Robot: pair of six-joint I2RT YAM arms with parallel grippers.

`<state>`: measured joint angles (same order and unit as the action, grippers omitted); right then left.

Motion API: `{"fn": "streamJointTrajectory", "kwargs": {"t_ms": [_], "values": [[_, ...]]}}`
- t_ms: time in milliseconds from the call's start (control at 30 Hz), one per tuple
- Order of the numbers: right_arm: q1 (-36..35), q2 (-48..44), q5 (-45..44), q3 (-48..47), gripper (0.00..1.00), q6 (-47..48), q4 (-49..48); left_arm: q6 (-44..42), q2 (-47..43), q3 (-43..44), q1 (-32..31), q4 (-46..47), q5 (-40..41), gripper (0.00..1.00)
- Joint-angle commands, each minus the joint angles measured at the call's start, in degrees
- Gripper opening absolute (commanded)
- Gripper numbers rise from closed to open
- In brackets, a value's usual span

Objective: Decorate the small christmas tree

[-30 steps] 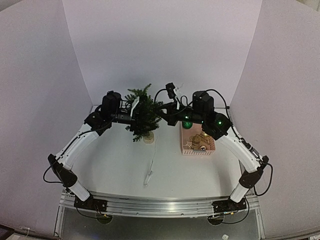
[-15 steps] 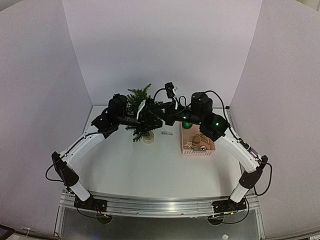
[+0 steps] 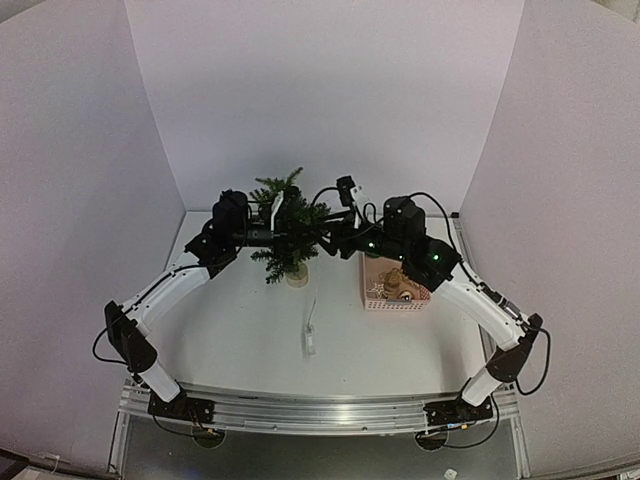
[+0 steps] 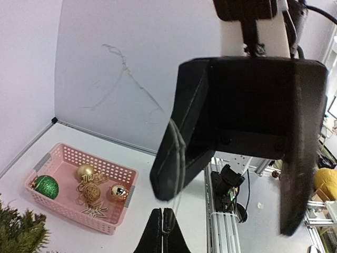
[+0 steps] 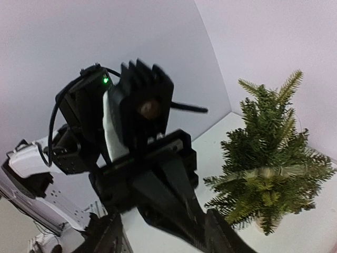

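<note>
Here, the left gripper [image 4: 163, 224] clenches a thin pale wire [image 4: 177, 158], apparently taking it over for draping, while the right gripper [image 4: 224, 210] stands released around it. The small dark green bushy christmas tree [image 3: 285, 230] waits at the back of the table [image 3: 250, 330], left of the pink plastic lattice basket [image 4: 68, 208].

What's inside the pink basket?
A green glitter ball, three gold balls and a gold star-shaped ornament lie in the pink basket. From above, the right arm covers its far end.
</note>
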<state>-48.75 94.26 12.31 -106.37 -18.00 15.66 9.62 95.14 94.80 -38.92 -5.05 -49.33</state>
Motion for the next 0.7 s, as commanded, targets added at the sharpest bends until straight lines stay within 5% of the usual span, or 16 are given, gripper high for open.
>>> {"fn": "streamJointTrajectory", "kwargs": {"t_ms": [0, 233, 467, 667], "values": [[-0.17, -7.7, -4.99, 4.21, 0.71, -0.01, -0.82, 5.75, -3.59, -1.18, 2.65, 7.57, 3.48, 0.0], [3.04, -15.84, -8.02, 11.51, 0.86, -0.31, 3.65, 7.43, -4.33, -1.52, 4.87, 8.54, 4.85, 0.0], [19.02, -14.01, -5.17, 15.79, 0.81, -5.18, 7.48, 7.57, -4.91, -2.73, 5.33, 10.21, 4.42, 0.0], [21.32, -2.03, 2.98, 9.36, 0.74, -6.04, 3.18, 8.71, -4.28, -2.65, 5.44, 11.31, 4.81, 0.0]]}}
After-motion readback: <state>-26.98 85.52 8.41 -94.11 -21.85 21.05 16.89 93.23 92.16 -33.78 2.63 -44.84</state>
